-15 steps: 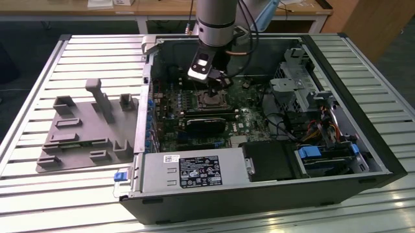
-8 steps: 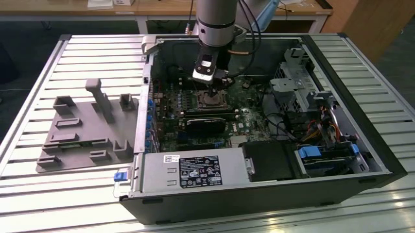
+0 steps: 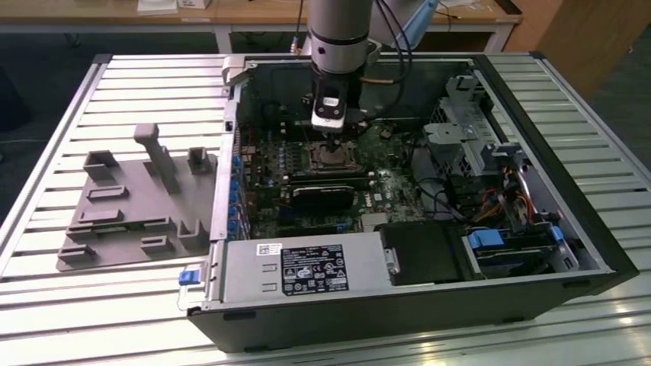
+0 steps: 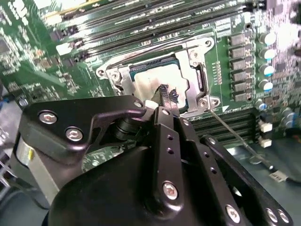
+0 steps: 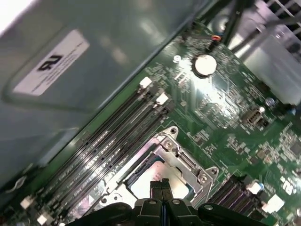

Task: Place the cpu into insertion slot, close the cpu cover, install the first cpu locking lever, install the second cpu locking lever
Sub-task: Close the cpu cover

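Second wrist view | my claw (image 4: 168,95) clenched, empty, tips just above cpu (image 4: 148,82) seated in insertion slot (image 4: 199,81) | cpu likely light, stiff, fragile; grip 2 opposite edges

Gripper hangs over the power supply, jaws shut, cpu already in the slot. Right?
Wrong place. The gripper hangs over the insertion slot on the board, as the exterior view shows. The rest holds: jaws shut, and the cpu sits in the slot.
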{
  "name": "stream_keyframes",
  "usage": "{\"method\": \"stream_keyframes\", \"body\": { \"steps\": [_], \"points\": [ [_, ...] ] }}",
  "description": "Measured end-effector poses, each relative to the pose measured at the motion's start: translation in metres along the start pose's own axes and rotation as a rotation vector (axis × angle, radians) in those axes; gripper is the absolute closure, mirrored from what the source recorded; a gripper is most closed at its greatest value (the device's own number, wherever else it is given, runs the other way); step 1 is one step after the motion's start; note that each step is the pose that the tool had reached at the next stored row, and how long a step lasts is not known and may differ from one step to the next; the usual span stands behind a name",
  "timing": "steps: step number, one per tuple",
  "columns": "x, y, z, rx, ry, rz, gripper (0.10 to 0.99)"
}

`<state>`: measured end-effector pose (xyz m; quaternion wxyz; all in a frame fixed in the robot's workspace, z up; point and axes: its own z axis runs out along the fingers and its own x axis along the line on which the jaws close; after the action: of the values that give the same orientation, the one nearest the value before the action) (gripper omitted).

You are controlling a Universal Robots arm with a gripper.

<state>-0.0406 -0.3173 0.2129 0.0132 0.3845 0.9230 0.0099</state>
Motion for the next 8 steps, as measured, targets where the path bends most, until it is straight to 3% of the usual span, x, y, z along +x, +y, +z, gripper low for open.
{"method": "stream_keyframes", "body": {
  "steps": [8],
  "points": [
    [0.0,0.0,0.0005,-0.002,0.0041,-0.146,0.98]
  ]
}}
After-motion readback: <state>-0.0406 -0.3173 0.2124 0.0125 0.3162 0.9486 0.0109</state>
